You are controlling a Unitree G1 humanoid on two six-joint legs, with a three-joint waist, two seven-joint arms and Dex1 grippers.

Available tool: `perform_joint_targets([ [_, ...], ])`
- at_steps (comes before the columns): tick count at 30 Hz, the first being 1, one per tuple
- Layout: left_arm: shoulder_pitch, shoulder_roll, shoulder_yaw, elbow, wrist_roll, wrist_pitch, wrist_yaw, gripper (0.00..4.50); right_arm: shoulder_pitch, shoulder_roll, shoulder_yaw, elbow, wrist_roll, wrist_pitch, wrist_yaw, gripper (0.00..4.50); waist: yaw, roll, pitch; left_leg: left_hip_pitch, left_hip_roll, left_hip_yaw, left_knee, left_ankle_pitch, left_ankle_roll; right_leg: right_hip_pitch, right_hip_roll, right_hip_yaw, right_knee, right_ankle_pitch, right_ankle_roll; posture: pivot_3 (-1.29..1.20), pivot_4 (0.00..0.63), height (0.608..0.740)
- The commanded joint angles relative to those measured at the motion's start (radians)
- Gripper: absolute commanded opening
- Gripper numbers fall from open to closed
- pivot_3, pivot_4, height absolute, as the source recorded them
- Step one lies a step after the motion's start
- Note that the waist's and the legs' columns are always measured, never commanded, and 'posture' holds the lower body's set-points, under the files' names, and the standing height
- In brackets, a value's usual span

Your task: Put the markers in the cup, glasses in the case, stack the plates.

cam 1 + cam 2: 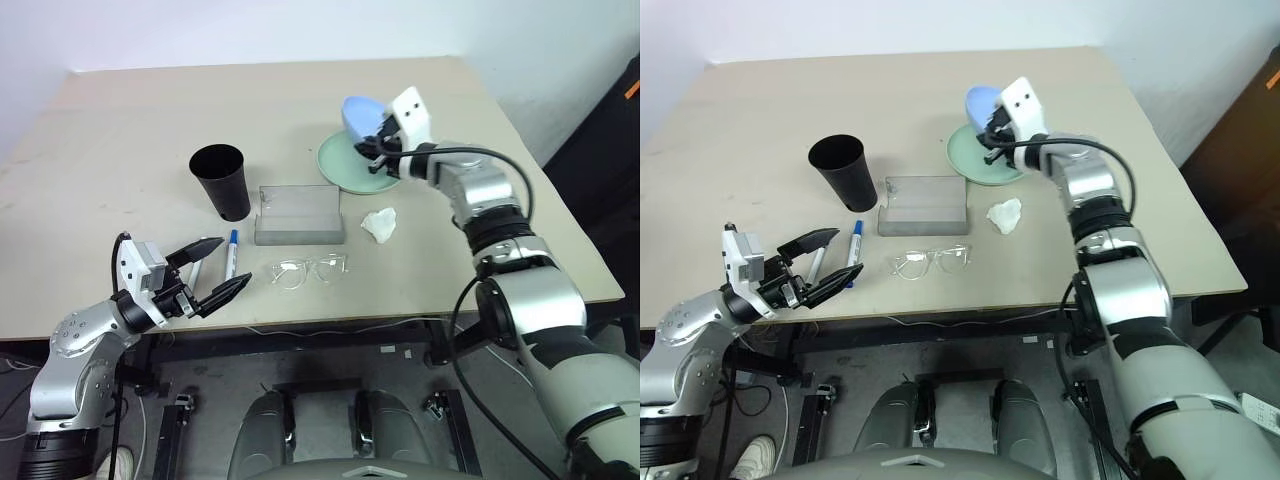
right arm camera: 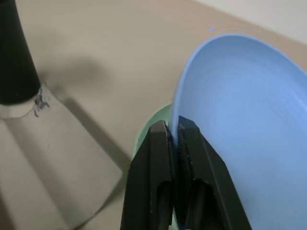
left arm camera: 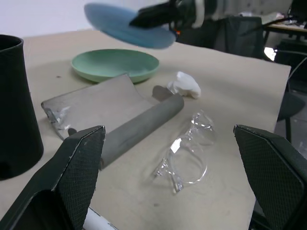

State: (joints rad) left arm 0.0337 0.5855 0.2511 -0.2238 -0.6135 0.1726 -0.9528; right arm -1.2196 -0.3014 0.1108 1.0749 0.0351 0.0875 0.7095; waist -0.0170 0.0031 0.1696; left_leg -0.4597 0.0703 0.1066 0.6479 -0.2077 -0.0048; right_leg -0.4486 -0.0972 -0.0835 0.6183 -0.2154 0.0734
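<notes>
Rt gripper [image 2: 173, 132] clamped on rim of blue plate [image 2: 249, 120], held tilted in air just above green plate [image 1: 345, 160] at far right of table [image 1: 130, 110]. White tissue [image 1: 380, 224] near side of green plate. Case [image 1: 298, 215] lying open at centre, long axis left-right, black cup [image 1: 222, 180] upright to its left. Glasses [image 1: 307, 269] near side of case, also left-right, folded. Blue-cap marker [image 1: 232, 252] pointing far-near, second marker [image 1: 195, 272] just left of it, under lt gripper [image 1: 214, 268], fingers wide apart, holding nothing.

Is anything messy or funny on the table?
A small crumpled white tissue lies by the open grey case; it belongs to no pile. The blue plate hangs tilted in the right gripper above the green plate, not stacked yet.
</notes>
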Motion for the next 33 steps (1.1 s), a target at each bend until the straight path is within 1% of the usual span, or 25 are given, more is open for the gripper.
perform_joint_targets([
  [1, 0.009, 0.001, 0.023, -0.083, -0.036, 0.033, 0.033, 4.5, -0.038, 0.039, 0.012, 0.055, -0.045, -0.084, -0.016, 0.01, -0.002, 0.0, 0.0, 0.0, 0.0, 0.0, 0.0, 0.0, 0.0, 0.0, 0.0, 0.0, 0.0, 0.0, 0.0, 0.0, 0.15, 0.735],
  [5, 0.02, 0.022, 0.029, -0.114, -0.044, 0.088, 0.061, 4.5, -0.038, 0.081, 0.023, 0.113, -0.093, -0.12, -0.054, 0.01, -0.004, 0.0, 0.0, 0.0, 0.0, 0.0, 0.0, 0.001, -0.001, 0.0, 0.0, 0.0, 0.002, 0.0, 0.0, 0.0, 0.15, 0.735],
  [13, 0.013, 0.049, 0.04, -0.143, -0.056, 0.143, 0.087, 4.5, -0.052, 0.143, 0.013, 0.168, -0.127, -0.131, -0.115, 0.01, -0.005, 0.0, 0.0, 0.001, 0.0, -0.001, 0.0, 0.002, -0.003, 0.0, 0.0, 0.0, 0.004, 0.0, 0.0, 0.0, 0.15, 0.735],
  [16, 0.012, 0.046, 0.04, -0.147, -0.06, 0.147, 0.089, 4.5, -0.061, 0.148, 0.027, 0.182, -0.162, -0.143, -0.169, 0.01, -0.003, 0.0, 0.0, 0.001, 0.0, -0.001, 0.0, 0.002, -0.003, 0.0, 0.0, 0.0, 0.005, 0.0, 0.0, 0.0, 0.15, 0.735],
  [22, 0.031, 0.032, 0.034, -0.145, -0.055, 0.13, 0.084, 4.5, -0.08, 0.134, 0.023, 0.18, -0.186, -0.168, -0.163, 0.01, -0.005, 0.0, 0.0, 0.001, 0.0, -0.001, 0.0, 0.002, -0.003, -0.001, 0.0, 0.0, 0.006, 0.0, 0.0, 0.0, 0.15, 0.735],
  [27, 0.038, 0.016, 0.024, -0.146, -0.049, 0.119, 0.084, 4.5, -0.085, 0.134, 0.022, 0.204, -0.211, -0.166, -0.216, 0.01, -0.004, 0.0, 0.0, 0.002, 0.0, -0.001, 0.0, 0.002, -0.003, -0.001, 0.0, 0.0, 0.007, 0.0, 0.0, 0.0, 0.15, 0.735],
  [30, 0.039, 0.011, 0.021, -0.144, -0.046, 0.115, 0.083, 4.5, -0.09, 0.145, 0.001, 0.217, -0.201, -0.152, -0.233, 0.01, -0.004, 0.0, 0.0, 0.002, 0.0, -0.001, 0.001, 0.002, -0.003, -0.001, 0.0, 0.0, 0.007, 0.0, 0.0, 0.0, 0.15, 0.735],
  [33, 0.04, 0.009, 0.02, -0.144, -0.041, 0.112, 0.083, 4.5, -0.091, 0.148, 0.004, 0.224, -0.212, -0.157, -0.247, 0.78, -0.005, 0.0, 0.0, 0.002, 0.0, -0.002, 0.001, 0.002, -0.003, -0.001, 0.0, 0.0, 0.009, 0.0, 0.0, 0.0, 0.15, 0.735],
])
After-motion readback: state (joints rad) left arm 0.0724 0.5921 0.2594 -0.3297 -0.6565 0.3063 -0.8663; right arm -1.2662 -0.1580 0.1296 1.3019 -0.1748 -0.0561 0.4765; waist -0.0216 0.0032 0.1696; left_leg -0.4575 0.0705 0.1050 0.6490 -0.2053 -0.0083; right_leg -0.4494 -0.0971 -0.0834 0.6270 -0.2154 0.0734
